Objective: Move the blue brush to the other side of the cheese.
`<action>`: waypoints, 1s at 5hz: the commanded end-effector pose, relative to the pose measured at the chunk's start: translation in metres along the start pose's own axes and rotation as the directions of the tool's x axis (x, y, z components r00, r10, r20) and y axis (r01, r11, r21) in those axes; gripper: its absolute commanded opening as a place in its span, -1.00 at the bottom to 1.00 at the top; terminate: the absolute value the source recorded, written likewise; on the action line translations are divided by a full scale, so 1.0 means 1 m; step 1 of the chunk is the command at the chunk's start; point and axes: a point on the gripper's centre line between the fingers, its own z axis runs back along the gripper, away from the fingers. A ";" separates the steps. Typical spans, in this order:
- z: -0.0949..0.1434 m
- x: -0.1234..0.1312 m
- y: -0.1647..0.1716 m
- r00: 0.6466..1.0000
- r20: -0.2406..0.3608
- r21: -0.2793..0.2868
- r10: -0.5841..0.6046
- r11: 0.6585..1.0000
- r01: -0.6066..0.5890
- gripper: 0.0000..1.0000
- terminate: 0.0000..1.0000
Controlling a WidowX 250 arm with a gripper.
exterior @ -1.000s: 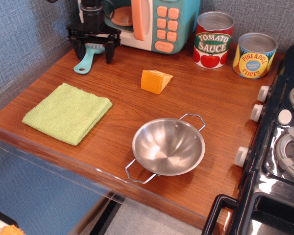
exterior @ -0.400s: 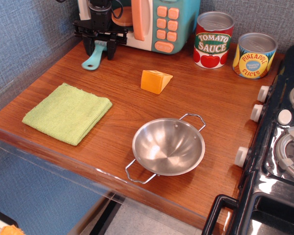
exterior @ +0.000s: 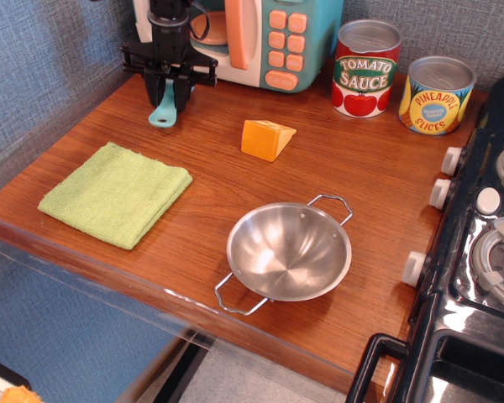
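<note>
**A:** ok so where's your gripper (exterior: 170,91) rn?

**B:** back left of the table (exterior: 386,176), right in front of the toy microwave (exterior: 260,38). Its fingers are clamped on the brush (exterior: 163,109), handle end w/ the loop hole pokes out below and points toward the front. Bristles are hidden behind the fingers, so tbh I can't tell if the brush touches the wood or hangs just above it.

**A:** and the cheese (exterior: 266,138)?

**B:** to the right of your brush, well apart, flat on the table. Bowl (exterior: 289,252) sits nearer the front, green cloth (exterior: 114,194) front left. Tomato can (exterior: 365,67) & pineapple can (exterior: 437,94) at the back right, next to the stove (exterior: 487,243).
</note>
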 end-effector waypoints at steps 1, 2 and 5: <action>0.127 -0.016 -0.012 0.961 0.278 -0.102 -0.009 0.994 0.039 -1.00 -1.00; 0.134 -0.031 -0.055 0.956 0.271 -0.148 -0.112 0.976 0.157 -1.00 -1.00; 0.090 -0.084 -0.185 0.895 0.187 -0.102 -0.404 0.898 0.427 -1.00 -1.00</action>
